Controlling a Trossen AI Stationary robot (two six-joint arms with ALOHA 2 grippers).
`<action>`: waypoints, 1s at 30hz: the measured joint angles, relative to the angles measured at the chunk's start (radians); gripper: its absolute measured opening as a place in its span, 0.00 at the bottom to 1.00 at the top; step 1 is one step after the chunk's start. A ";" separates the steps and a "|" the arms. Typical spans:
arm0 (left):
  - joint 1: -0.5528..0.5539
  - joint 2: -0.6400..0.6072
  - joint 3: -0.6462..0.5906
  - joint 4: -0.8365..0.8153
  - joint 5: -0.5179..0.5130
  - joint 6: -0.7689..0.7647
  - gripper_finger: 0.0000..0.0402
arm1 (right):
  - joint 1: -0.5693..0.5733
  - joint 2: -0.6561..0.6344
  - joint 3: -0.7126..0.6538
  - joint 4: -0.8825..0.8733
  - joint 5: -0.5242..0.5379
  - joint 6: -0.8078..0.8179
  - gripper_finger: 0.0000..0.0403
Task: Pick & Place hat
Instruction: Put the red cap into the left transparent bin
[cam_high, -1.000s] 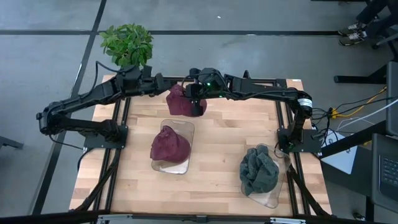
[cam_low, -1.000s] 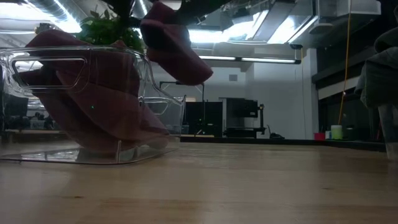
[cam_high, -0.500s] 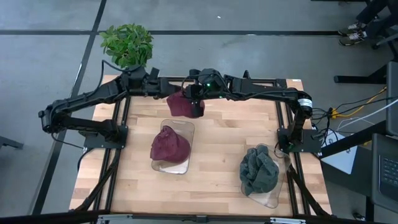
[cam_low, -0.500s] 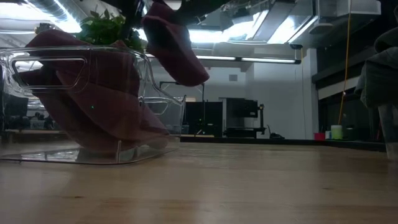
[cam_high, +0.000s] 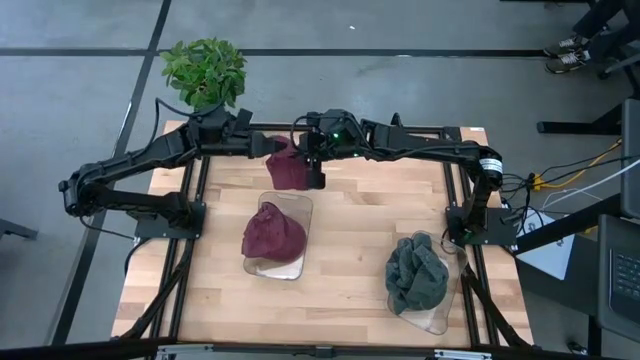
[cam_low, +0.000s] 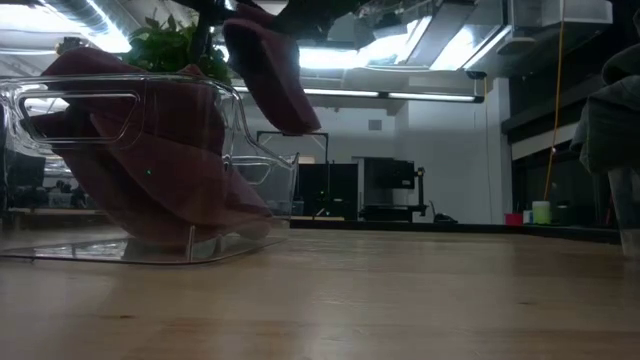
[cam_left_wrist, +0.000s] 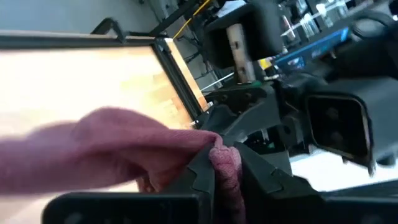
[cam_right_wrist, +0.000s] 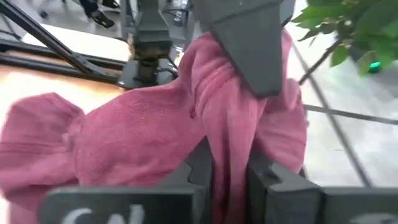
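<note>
A maroon hat (cam_high: 290, 166) hangs over the table's far middle, clear of the wood, and shows in the low view as a drooping lobe (cam_low: 266, 76). My left gripper (cam_high: 273, 149) is at its left side and is shut on it. My right gripper (cam_high: 313, 166) is at its right side and is also shut on it. In the right wrist view a finger of the left gripper (cam_right_wrist: 247, 43) sits on the cloth above my right gripper (cam_right_wrist: 230, 163). My left gripper (cam_left_wrist: 225, 159) pinches a bunched fold of the hat's cloth (cam_left_wrist: 219, 153) between its two fingers, coming roughly level from the table's left. The hat is lifted clear and droops away from the hold. My right gripper pinches a gathered fold of the hat (cam_right_wrist: 227, 134) between its two fingers, coming from the table's right. The rest of the cloth (cam_right_wrist: 93, 140) sags slack to one side, clear of the table.
A clear container (cam_high: 298, 205) at the table's middle holds a second maroon hat (cam_high: 273, 234). Another clear container (cam_high: 440, 318) near the right front holds a grey-green hat (cam_high: 416, 274). A potted plant (cam_high: 205, 70) stands beyond the far left corner.
My left gripper has closed on the hat and now has hold of its left side. The hat's hanging lobe has drawn in and hangs steeper than before. My right gripper has kept its hold.
</note>
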 joint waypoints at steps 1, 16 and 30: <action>0.000 -0.006 0.000 -0.002 0.001 0.022 0.08 | -0.001 0.000 0.000 -0.001 -0.017 0.015 0.13; -0.013 -0.162 0.000 -0.084 0.041 0.273 0.08 | -0.091 -0.036 0.029 -0.043 -0.479 0.325 0.55; -0.241 -0.165 0.001 -0.063 0.124 0.226 0.08 | -0.104 -0.131 0.029 -0.187 -0.481 0.474 0.56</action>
